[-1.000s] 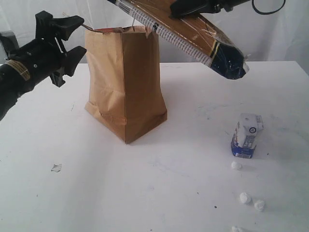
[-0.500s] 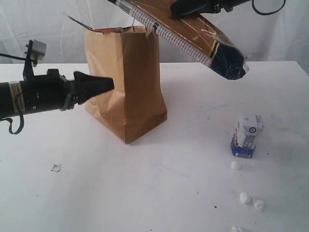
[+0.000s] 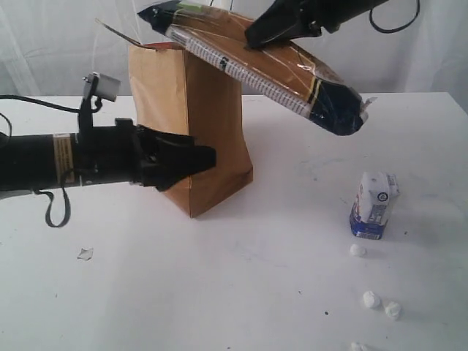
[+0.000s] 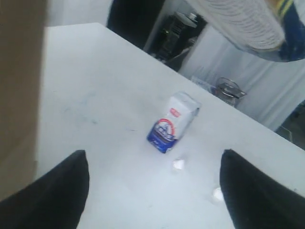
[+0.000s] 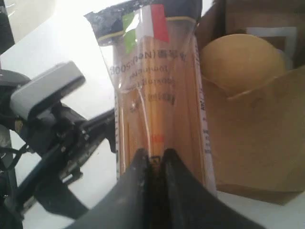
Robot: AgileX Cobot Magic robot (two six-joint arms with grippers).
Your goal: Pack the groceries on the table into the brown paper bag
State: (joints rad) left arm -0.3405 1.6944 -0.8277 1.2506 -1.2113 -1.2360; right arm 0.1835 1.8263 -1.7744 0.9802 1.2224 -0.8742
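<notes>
Spaghetti pack [image 3: 256, 66] lowered over brown paper bag [image 3: 212, 124], insertion near, we judge | right gripper [image 3: 252, 38] grasping it | left gripper [image 3: 206, 157] swung in, open

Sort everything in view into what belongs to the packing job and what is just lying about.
Job: brown paper bag, long spaghetti pack, white-blue carton, small white lumps, gold-lidded jar in the bag.
Lying about: clear scrap on the table, clutter behind it.

Exterior frontal, perhaps raised — left wrist shares carton [image 3: 374, 208].
</notes>
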